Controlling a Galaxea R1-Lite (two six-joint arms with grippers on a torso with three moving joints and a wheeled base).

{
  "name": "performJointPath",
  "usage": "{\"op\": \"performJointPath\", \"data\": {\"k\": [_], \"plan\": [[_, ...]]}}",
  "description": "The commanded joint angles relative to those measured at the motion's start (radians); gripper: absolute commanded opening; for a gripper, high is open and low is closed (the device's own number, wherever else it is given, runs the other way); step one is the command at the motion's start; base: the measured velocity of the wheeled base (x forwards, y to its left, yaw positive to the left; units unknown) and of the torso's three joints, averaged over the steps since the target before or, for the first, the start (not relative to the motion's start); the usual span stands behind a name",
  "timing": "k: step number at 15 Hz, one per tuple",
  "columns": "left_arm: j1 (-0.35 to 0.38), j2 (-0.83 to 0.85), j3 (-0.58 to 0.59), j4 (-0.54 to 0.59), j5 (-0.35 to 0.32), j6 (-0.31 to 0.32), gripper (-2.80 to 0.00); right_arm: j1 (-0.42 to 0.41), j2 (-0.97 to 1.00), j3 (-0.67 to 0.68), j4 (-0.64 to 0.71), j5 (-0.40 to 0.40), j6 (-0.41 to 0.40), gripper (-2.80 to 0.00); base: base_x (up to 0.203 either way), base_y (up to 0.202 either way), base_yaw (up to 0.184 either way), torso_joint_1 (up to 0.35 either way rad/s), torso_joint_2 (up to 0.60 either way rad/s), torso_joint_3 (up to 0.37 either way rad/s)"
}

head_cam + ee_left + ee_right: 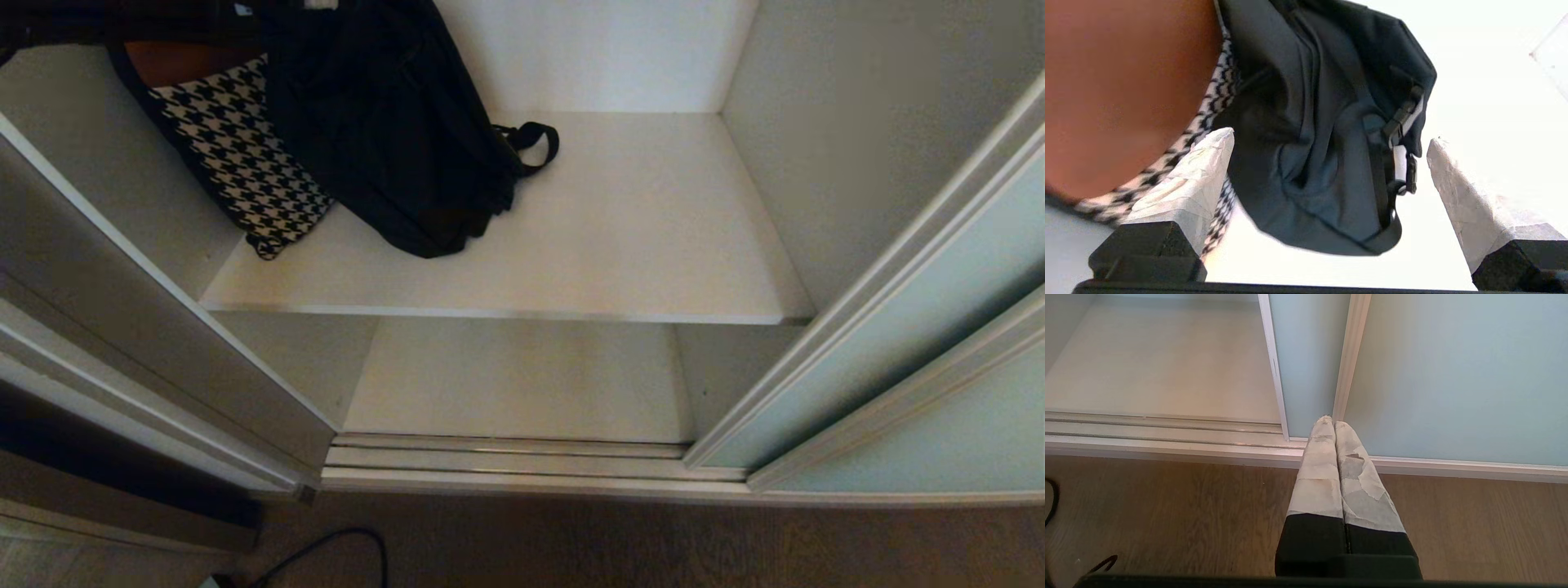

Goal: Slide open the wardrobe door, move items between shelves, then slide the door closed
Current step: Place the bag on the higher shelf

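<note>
In the head view the sliding wardrobe door (890,327) was seen already slid aside to the right, and a black bag (392,122) lay slumped on the upper shelf (620,237) beside a houndstooth-patterned bag (237,155), while the lower shelf (514,376) below held nothing; the step in hand was judged to be the moving of items between shelves. Only part of the left arm was visible there, and the tops of both bags were cut off by the picture's edge. In the left wrist view the left end effector (1331,141) was shown fully spread, nothing held, its taped fingers (1200,171) set either side of the black bag's folded end and buckled strap (1400,122); whether a finger touched the fabric could not be told. The next move was judged to call for an advance and a closing on a firm fold or strap. A brown surface (1122,90) filling one corner was the upper part of the houndstooth bag. In the right wrist view the right end effector (1334,424) was seen closed and empty, parked low over the wooden floor (1167,514) before the door's frame.
</note>
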Motion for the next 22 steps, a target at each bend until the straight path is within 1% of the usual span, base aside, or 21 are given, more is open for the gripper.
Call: {"op": "performJointPath", "data": {"k": [1, 3, 4, 5, 8, 10, 11, 12, 15, 16, 18, 19, 21, 22], "plan": [[0.001, -0.073, 0.017, 0.008, 0.001, -0.001, 0.00, 0.000, 0.000, 0.001, 0.000, 0.000, 0.000, -2.80, 0.000, 0.000, 0.000, 0.000, 0.00, 0.000], [0.001, -0.103, 0.012, 0.073, 0.003, -0.003, 0.00, 0.000, 0.000, 0.002, 0.000, 0.000, 0.000, -2.80, 0.000, 0.000, 0.000, 0.000, 0.00, 0.000], [0.001, -0.125, 0.013, 0.098, 0.001, -0.006, -2.80, 0.000, 0.000, 0.001, 0.000, 0.000, 0.000, -2.80, 0.000, 0.000, 0.000, 0.000, 0.00, 0.000], [0.001, -0.144, 0.014, 0.120, -0.001, -0.019, -2.80, 0.000, 0.000, 0.001, 0.000, 0.000, 0.000, -2.80, 0.000, 0.000, 0.000, 0.000, 0.00, 0.000], [0.001, -0.233, 0.057, 0.144, -0.011, -0.016, -2.80, 0.000, 0.000, 0.001, 0.000, 0.000, 0.000, -2.80, 0.000, 0.000, 0.000, 0.000, 0.00, 0.000], [0.002, -0.288, 0.070, 0.162, -0.067, -0.013, -2.80, 0.000, 0.000, 0.000, 0.000, 0.000, 0.000, -2.80, 0.000, 0.000, 0.000, 0.000, 0.00, 0.000], [0.003, -0.309, 0.072, 0.177, -0.084, -0.009, -2.80, 0.000, 0.000, 0.000, 0.000, 0.000, 0.000, -2.80, 0.000, 0.000, 0.000, 0.000, 0.00, 0.000], [0.009, -0.335, 0.081, 0.207, -0.085, -0.006, -2.80, 0.000, 0.000, 0.000, 0.000, 0.000, 0.000, -2.80, 0.000, 0.000, 0.000, 0.000, 0.00, 0.000], [0.078, -0.425, 0.138, 0.335, -0.090, -0.005, -2.80, 0.000, 0.000, 0.000, 0.000, 0.000, 0.000, -2.80, 0.000, 0.000, 0.000, 0.000, 0.00, 0.000], [0.107, -0.455, 0.158, 0.347, -0.091, -0.008, -2.80, 0.000, 0.000, 0.000, 0.000, 0.000, 0.000, -2.80, 0.000, 0.000, 0.000, 0.000, 0.00, 0.000], [0.176, -0.535, 0.234, 0.356, -0.091, -0.013, -2.80, 0.000, 0.000, 0.002, 0.000, 0.000, 0.000, -2.80, 0.000, 0.000, 0.000, 0.000, 0.00, 0.000], [0.197, -0.577, 0.273, 0.357, -0.092, -0.017, -2.80, 0.000, 0.000, 0.001, 0.000, 0.000, 0.000, -2.80, 0.000, 0.000, 0.000, 0.000, 0.00, 0.000], [0.218, -0.673, 0.348, 0.358, -0.094, -0.013, -2.80, 0.000, 0.000, 0.001, 0.000, 0.000, 0.000, -2.80, 0.000, 0.000, 0.000, 0.000, 0.00, 0.000], [0.225, -0.717, 0.366, 0.360, -0.100, -0.017, -2.80, 0.000, 0.000, 0.002, 0.000, 0.000, 0.000, -2.80, -0.060, 0.000, 0.007, 0.002, 0.01, 0.002]]}}
